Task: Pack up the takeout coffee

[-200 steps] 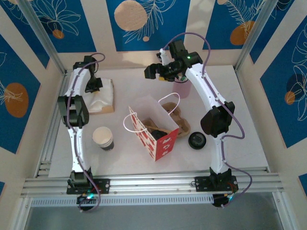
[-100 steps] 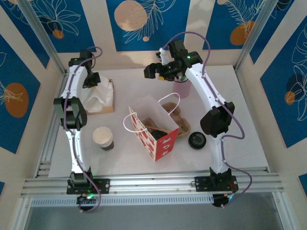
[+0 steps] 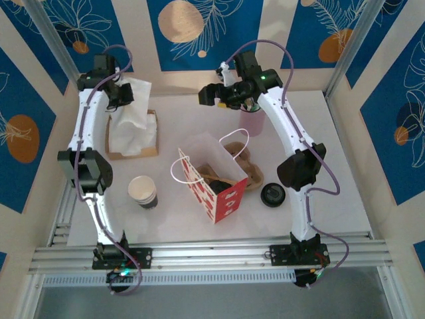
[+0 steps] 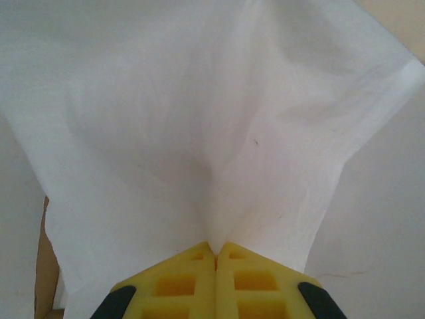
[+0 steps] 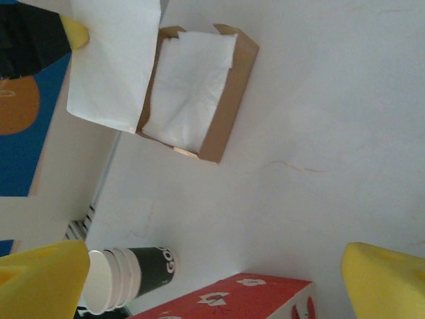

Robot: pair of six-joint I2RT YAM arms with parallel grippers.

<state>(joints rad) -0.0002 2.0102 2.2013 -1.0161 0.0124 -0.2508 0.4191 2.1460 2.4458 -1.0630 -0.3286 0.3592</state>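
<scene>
The takeout coffee cup [image 3: 143, 191], dark-banded with a white inside and no lid on it, stands left of the red-and-white bag [image 3: 212, 183]. In the right wrist view the cup [image 5: 143, 272] shows stacked rims beside the bag [image 5: 232, 299]. My left gripper [image 3: 114, 93] is raised at the back left, shut on a white napkin [image 3: 136, 93] that hangs over the napkin box [image 3: 133, 136]. Its yellow fingers [image 4: 192, 279] pinch the napkin [image 4: 199, 133] at a fold. My right gripper [image 3: 211, 97] hovers open at the back centre, with nothing between its fingers [image 5: 40, 279].
A separate flat black lid [image 3: 273, 195] lies right of the bag. A brown cardboard carrier [image 3: 244, 166] sits behind the bag. A pink cup [image 3: 251, 121] stands under the right arm. The brown napkin box [image 5: 212, 100] holds more napkins. Frame rails line the table's left and near edges.
My left gripper has risen and moved back from the napkin box, pulling a white napkin up with it. The right arm has barely moved.
</scene>
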